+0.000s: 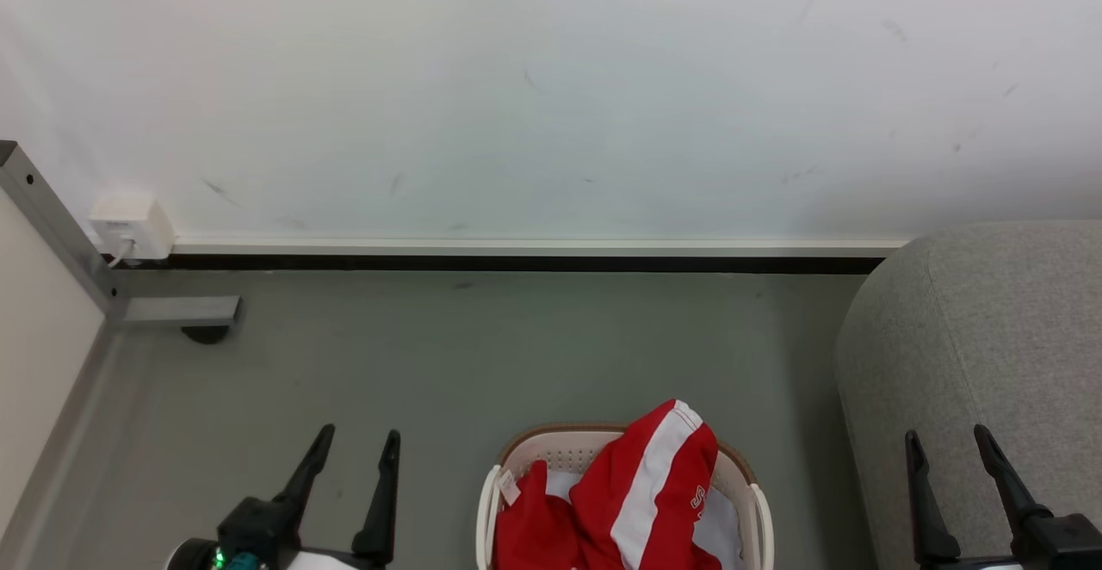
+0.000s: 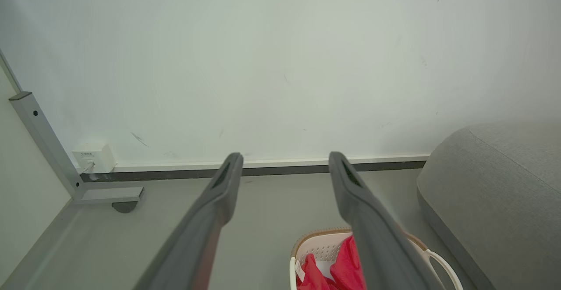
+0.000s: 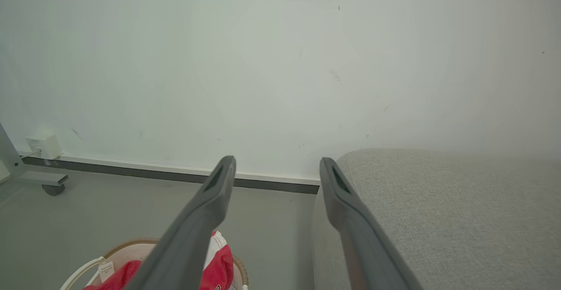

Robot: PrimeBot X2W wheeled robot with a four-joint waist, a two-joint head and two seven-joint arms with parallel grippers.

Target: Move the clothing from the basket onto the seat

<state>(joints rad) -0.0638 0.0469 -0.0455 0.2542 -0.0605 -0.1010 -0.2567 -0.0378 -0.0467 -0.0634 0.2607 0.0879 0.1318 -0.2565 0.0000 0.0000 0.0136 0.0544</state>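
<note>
Very little here is legible. On the red clothing [image 1: 594,501] heaped in the basket [image 1: 551,442], pale outlined lettering [image 1: 698,496] runs down the fold nearest the basket's right rim. Only one letter shows, seemingly an S, and the rest is lost in the fold. A small white tag [image 1: 508,486] near the basket's left rim bears marks too small to read. The white wall box [image 1: 131,224], well left of the basket, carries a faint printed line that cannot be read either.

The left pincer [image 1: 360,432] and right pincer [image 1: 945,433]: long tapered dark fingers; black mounts.
</note>
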